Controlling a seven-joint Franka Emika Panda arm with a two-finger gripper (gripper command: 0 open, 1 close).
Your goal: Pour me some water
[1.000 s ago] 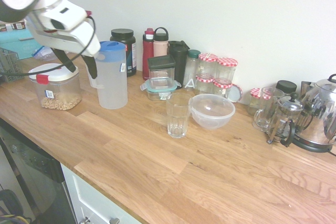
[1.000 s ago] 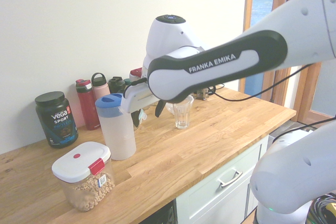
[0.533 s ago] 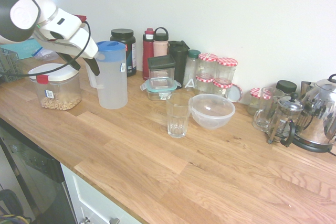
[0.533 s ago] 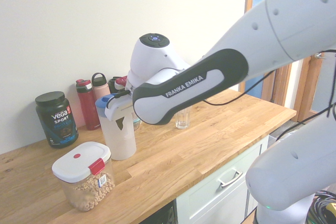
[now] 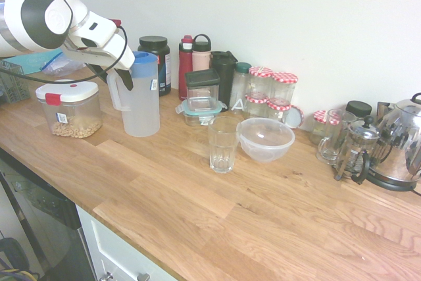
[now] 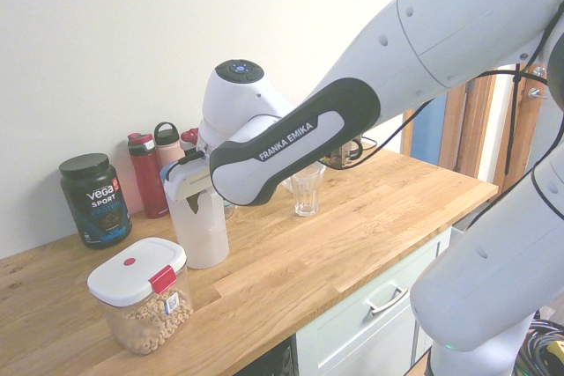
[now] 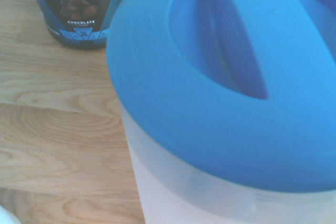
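The tall frosted-white jug [image 5: 141, 100] with a blue lid [image 7: 236, 77] stands upright on the wooden counter [image 5: 197, 202], side handle [image 5: 113, 93] facing left. The water is inside it, but I cannot make out its level through the frosted wall. My gripper [image 5: 116, 77] is at the top of the handle, with one dark finger [image 5: 126, 79] on each side and the jaws still apart. In the second exterior view my arm covers the top of the jug [image 6: 203, 235]. The ribbed clear glass [image 5: 222, 144] stands upright to the jug's right.
A cereal box with a white lid [image 5: 69, 108] sits just left of the jug. A black protein tub [image 5: 156, 60], bottles [image 5: 186, 60] and jars [image 5: 273, 93] line the wall behind. A clear bowl [image 5: 265, 138], French press [image 5: 355, 149] and kettle [image 5: 401, 146] stand further right.
My gripper has swung from beside the cereal box over to the jug, and its fingers now straddle the handle. The jaws have narrowed a little. The jug and glass have not moved.
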